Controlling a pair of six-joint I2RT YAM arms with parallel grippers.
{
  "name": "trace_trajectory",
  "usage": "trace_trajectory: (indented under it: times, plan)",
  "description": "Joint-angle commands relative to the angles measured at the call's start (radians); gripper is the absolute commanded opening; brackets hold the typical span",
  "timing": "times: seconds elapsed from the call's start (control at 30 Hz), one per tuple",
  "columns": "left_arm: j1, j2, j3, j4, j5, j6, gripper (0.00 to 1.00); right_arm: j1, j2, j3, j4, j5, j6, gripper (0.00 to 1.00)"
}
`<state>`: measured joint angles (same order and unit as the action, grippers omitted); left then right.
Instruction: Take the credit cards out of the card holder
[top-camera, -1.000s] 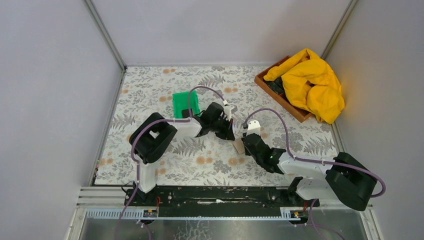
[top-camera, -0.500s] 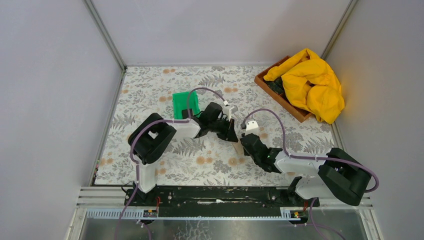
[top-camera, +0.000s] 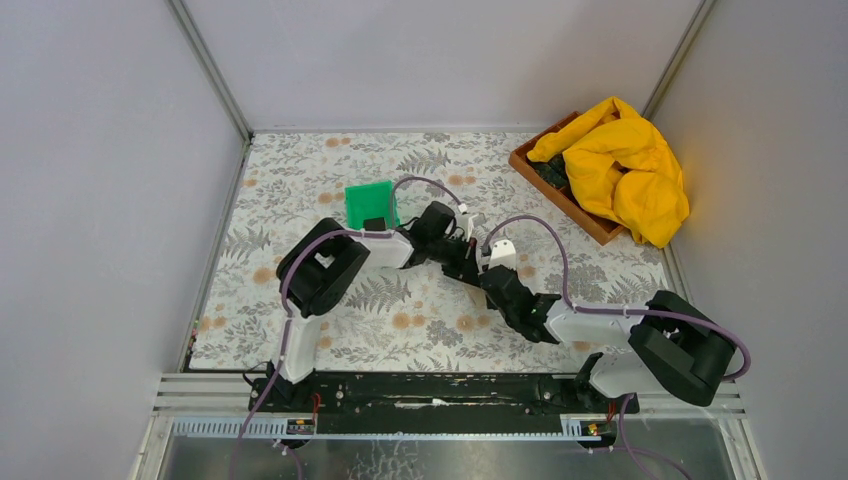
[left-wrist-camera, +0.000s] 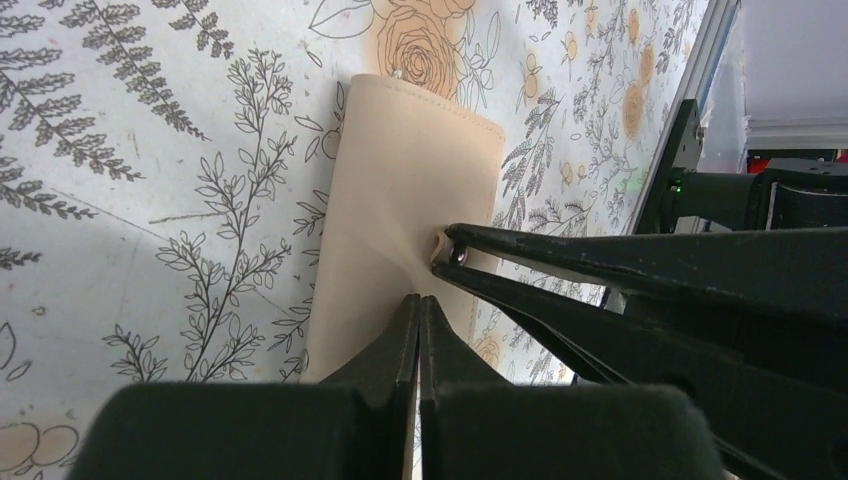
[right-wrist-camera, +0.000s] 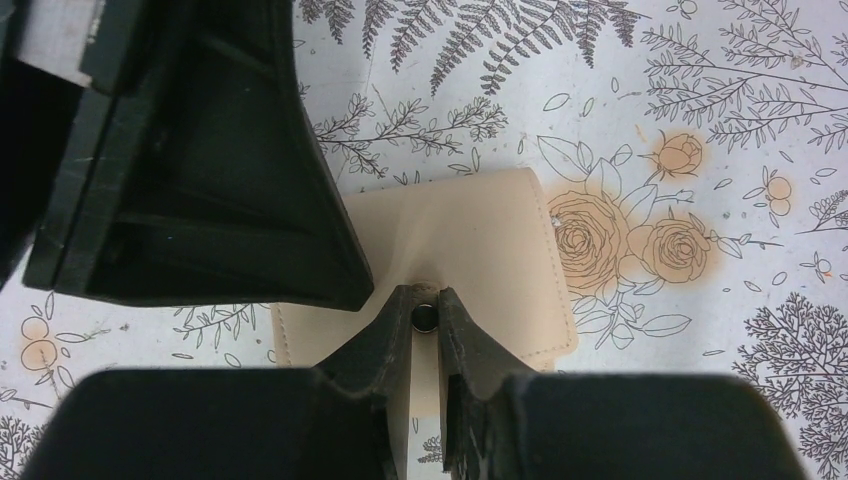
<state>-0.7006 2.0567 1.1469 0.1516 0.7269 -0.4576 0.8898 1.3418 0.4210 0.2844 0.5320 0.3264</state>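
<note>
The holder (right-wrist-camera: 480, 230) lies shut and flat near the middle of the worktop (right-wrist-camera: 650, 80). My right fingers (right-wrist-camera: 425, 300) pinch its snap tab (right-wrist-camera: 425, 319), I judge to pull it open. My left fingers (left-wrist-camera: 420, 305), pressed together, bear on the cover, likely to pin it down.

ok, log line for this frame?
left gripper: shut, tips at card holder | right gripper: pinching its snap tab | cards: none visible
</note>
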Motion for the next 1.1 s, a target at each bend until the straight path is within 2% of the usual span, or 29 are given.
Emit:
trace_trajectory:
  times: [0.0, 0.2, 0.53, 0.87, 1.07]
  plan:
    - [-0.007, 0.066, 0.034, -0.074, -0.06, 0.009, 0.0, -0.005, -0.026, 0.004, 0.07, -0.01, 0.019, 0.0]
    - [-0.007, 0.108, 0.06, -0.13, -0.149, 0.01, 0.0, -0.012, -0.117, -0.067, 0.159, -0.112, 0.02, 0.0]
    - [-0.005, 0.141, 0.074, -0.143, -0.168, 0.003, 0.0, -0.077, -0.287, -0.176, 0.26, -0.282, 0.039, 0.0]
    - [-0.004, 0.075, 0.029, -0.081, -0.178, -0.001, 0.0, -0.079, -0.405, -0.188, 0.104, -0.25, 0.066, 0.0]
    - [0.002, 0.019, -0.015, -0.034, -0.205, -0.007, 0.0, -0.078, -0.616, -0.237, -0.01, -0.284, 0.149, 0.0]
